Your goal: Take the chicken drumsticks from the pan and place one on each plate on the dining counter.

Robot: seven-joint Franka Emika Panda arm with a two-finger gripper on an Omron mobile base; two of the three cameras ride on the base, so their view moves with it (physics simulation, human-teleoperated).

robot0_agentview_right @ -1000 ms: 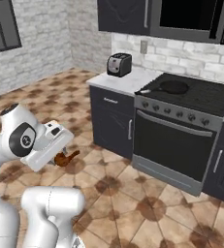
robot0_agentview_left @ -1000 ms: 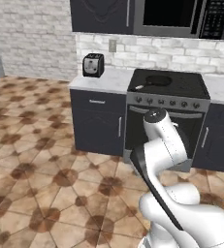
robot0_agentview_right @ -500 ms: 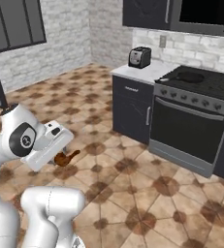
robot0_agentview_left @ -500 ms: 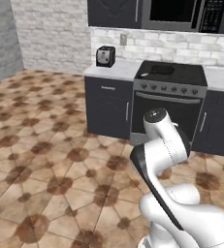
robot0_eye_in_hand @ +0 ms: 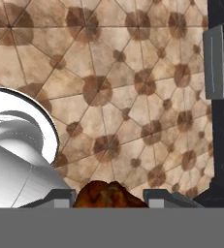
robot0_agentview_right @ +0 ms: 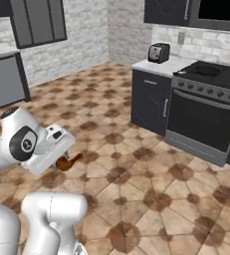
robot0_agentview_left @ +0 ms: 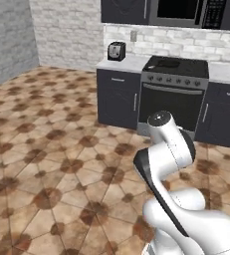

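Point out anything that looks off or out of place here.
Nothing looks spilled or damaged. The one unusual sight is a drumstick away from the kitchen surfaces, held in the hand over the tile floor. The pan sits squarely on the stove.

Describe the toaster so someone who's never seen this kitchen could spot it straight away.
Find the black stove against the white brick wall. Left of it runs a pale worktop over dark cabinets. The toaster is the small boxy thing, black with a silver panel on its front, standing by itself on that worktop.
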